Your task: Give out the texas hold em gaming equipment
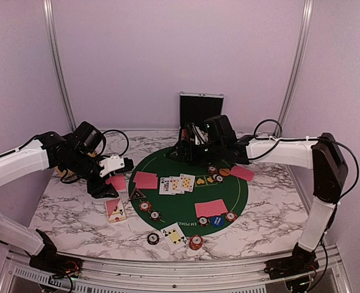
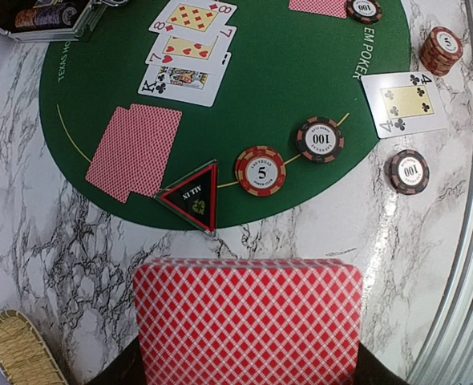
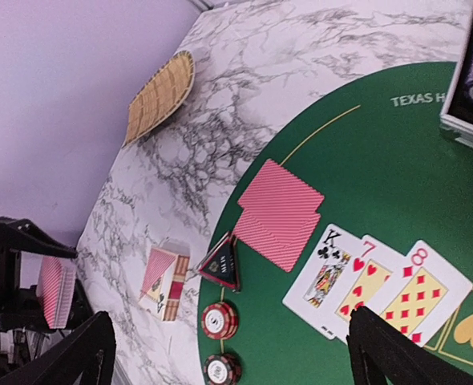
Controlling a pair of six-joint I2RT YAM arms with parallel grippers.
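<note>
My left hand (image 1: 119, 172) clamps a red-backed deck of cards (image 2: 248, 321), arm bent low over the worktop; my right hand (image 3: 228, 321) hangs with fingers spread wide, arm stretched far forward.

The deck (image 2: 248, 321) in the left claw (image 1: 115, 176) is smooth, faintly shiny card. Beneath the claw, the table (image 2: 52, 233) is glossy and marble-look. Ahead lies a matt felt mat (image 2: 301, 64), and beside the claw a rough straw basket (image 2: 16, 357).
</note>
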